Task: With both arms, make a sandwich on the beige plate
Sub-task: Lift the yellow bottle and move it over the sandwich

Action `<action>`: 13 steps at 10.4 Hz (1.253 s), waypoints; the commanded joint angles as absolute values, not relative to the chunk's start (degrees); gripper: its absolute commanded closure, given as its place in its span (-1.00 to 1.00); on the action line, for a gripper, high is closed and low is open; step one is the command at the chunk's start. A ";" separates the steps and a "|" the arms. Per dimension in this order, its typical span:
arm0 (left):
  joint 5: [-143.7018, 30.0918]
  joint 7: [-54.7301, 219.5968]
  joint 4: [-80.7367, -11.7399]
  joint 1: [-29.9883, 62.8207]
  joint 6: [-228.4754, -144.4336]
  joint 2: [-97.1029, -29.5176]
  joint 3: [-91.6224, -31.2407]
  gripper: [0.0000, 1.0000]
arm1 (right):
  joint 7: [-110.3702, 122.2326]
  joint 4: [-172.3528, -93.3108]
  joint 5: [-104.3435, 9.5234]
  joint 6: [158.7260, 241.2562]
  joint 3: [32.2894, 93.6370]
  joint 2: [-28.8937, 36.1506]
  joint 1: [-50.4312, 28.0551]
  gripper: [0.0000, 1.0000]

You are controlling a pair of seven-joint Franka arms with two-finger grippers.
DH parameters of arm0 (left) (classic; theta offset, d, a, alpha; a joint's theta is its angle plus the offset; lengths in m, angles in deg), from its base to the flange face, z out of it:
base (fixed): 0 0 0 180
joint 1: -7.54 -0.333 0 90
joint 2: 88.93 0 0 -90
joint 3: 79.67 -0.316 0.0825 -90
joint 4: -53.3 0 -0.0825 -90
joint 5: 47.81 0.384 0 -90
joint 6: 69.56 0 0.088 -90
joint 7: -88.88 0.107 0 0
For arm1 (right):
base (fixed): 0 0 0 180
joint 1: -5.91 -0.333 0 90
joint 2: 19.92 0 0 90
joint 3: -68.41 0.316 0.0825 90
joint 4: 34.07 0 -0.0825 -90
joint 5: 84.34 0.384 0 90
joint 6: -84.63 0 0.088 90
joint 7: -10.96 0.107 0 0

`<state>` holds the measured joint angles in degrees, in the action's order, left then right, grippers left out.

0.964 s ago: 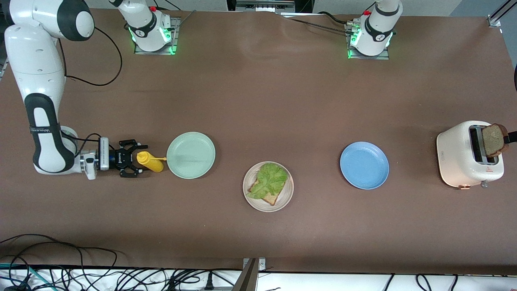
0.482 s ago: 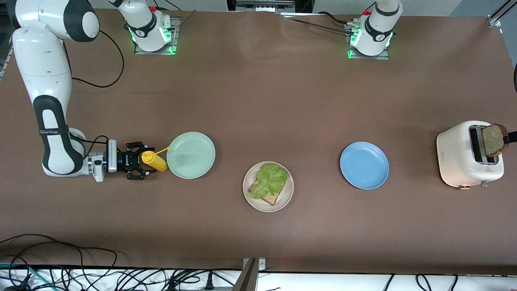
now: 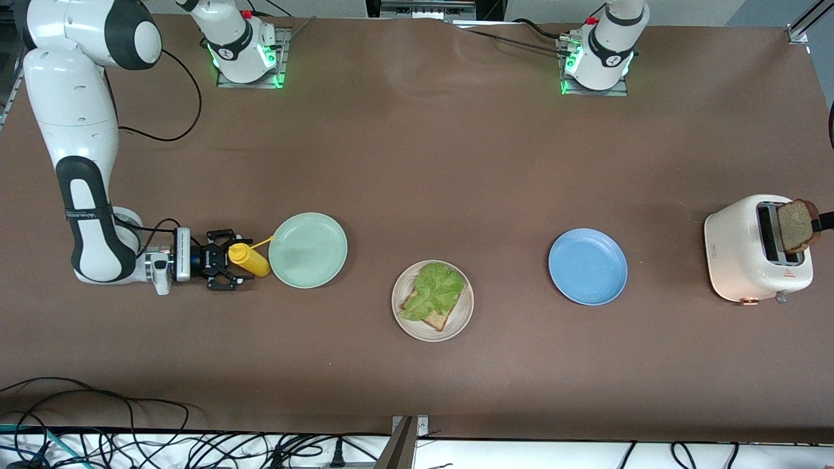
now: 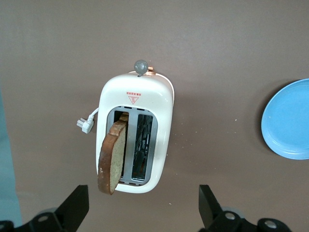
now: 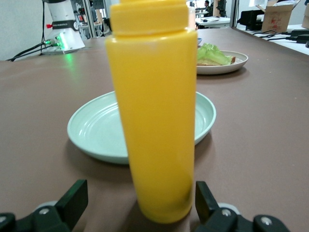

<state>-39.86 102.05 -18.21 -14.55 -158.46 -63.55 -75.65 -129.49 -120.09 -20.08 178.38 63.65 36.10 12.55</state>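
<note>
Front view: at the right arm's end of the surface (image 3: 417,163), the right claw (image 3: 229,265) stands open around the yellow squeeze bottle (image 3: 249,259), beside the pale green plate (image 3: 308,250); closing on it looks next. The beige plate (image 3: 464,312) holds one bread slice (image 3: 435,318) under lettuce (image 3: 435,291). Past the blue plate (image 3: 588,266), the second slice (image 3: 796,226) stands in the toaster (image 3: 743,251); the left claw (image 4: 145,205) hangs open over it.

Both arms are glossy white jointed tubes with black joint bands; the right arm (image 3: 78,150) has a loose black cable and small grey lettering on its forearm; the round white bases (image 3: 244,45) glow green, each with a red button on top.
</note>
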 commanded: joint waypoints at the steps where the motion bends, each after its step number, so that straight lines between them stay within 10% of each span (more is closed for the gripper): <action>1: -41.13 103.21 -18.24 -14.96 -158.76 -63.79 -75.36 -1.00 | -125.47 -119.42 -18.60 177.71 63.40 36.42 11.45 0.09; 2: -41.05 103.21 -18.24 -14.96 -158.76 -63.79 -75.28 -1.00 | -124.92 -119.24 -18.86 177.80 63.40 36.15 11.19 0.85; 3: -41.13 103.21 -18.24 -14.96 -158.76 -63.79 -75.27 -1.00 | -125.61 -118.89 -19.47 177.89 63.32 35.72 11.01 1.00; 9: -40.96 103.30 -19.56 -15.48 -158.76 -62.83 -75.36 -1.00 | -78.70 -118.98 -48.08 182.54 62.35 18.60 -1.00 1.00; 13: -40.17 103.39 -19.48 -18.47 -158.94 -58.97 -75.36 -0.99 | -56.32 -117.75 -51.91 182.98 49.48 16.90 -21.45 1.00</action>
<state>-39.86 102.05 -19.33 -17.27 -158.49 -59.93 -75.68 -62.36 -117.13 -50.75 182.27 55.64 17.21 -13.67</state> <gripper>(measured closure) 0.000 0.639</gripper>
